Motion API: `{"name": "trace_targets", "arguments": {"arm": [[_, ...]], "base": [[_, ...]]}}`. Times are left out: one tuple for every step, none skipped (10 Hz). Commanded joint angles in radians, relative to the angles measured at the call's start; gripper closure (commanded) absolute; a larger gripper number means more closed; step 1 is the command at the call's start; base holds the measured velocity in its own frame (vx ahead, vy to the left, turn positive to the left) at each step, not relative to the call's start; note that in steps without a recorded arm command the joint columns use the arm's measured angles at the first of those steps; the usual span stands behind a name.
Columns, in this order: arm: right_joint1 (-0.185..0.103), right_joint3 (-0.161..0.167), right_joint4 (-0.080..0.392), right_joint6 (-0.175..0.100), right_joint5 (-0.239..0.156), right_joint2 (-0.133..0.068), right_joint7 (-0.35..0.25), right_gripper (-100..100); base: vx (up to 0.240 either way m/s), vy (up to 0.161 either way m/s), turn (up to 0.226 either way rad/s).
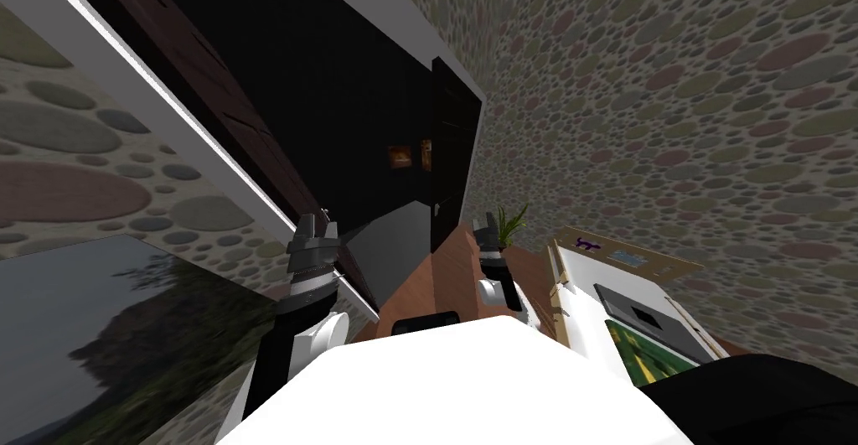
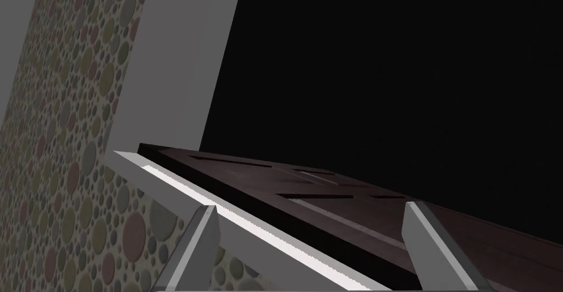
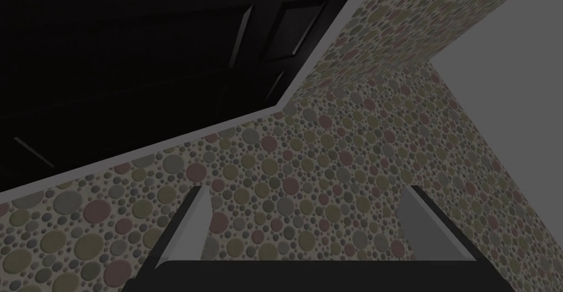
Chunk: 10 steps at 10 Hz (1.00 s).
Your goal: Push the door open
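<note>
The left gripper (image 1: 317, 219) hangs at the doorway, its two fingers spread wide and holding nothing. In the left wrist view the gripper (image 2: 314, 250) looks along the door (image 2: 335, 198), a dark brown panelled slab lying just past the white frame (image 2: 181, 180). A black area (image 2: 396, 74) spreads beyond it.

From the head camera the door (image 1: 239, 113) runs along the left side of the opening, already swung some way off the frame (image 1: 151, 100), with the gripper close to its near end. Contact between fingers and door cannot be made out.

The right gripper (image 1: 483, 227) hangs lower right, near a plant (image 1: 508, 222), its fingers also wide apart and empty.

The door looks stiff and hard, probably weighty, but likely to swing once pressed. It needs no grasp. A flat push on a raised part of the face should do, placed towards the free edge, away from the hinges, where leverage is best. Which edge carries the hinges cannot be told here. The face looks smooth, so thin blade fingers may skid along it or catch in a sunken panel. Pressing square to the surface should limit that.
</note>
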Motion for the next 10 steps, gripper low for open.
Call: {"name": "trace_targets", "arguments": {"arm": [[-0.023, 0.003, 0.045, -0.006, 0.002, 0.000, 0.006, -100], [-0.035, 0.003, 0.073, -0.012, 0.003, -0.003, 0.007, -100], [-0.046, 0.003, 0.102, -0.018, 0.003, -0.006, 0.009, -100], [-0.057, 0.004, 0.130, -0.023, 0.003, -0.008, 0.010, -100], [-0.070, 0.004, 0.161, -0.030, 0.003, -0.011, 0.012, -100], [-0.083, 0.004, 0.193, -0.036, 0.003, -0.013, 0.013, -100], [-0.095, 0.004, 0.225, -0.043, 0.004, -0.015, 0.015, -100], [-0.108, 0.005, 0.256, -0.049, 0.004, -0.018, 0.017, -100], [-0.121, 0.005, 0.288, -0.056, 0.004, -0.020, 0.018, -100], [-0.134, 0.005, 0.321, -0.063, 0.004, -0.021, 0.020, -100]], "base": [[0.077, -0.095, 0.147], [0.084, -0.096, 0.155], [0.064, -0.100, 0.123], [0.063, -0.101, 0.128], [0.067, -0.102, 0.145], [0.082, -0.123, 0.179], [0.098, -0.124, 0.135], [0.080, -0.096, 0.136], [0.074, -0.108, 0.162], [0.064, -0.127, 0.176]]}}
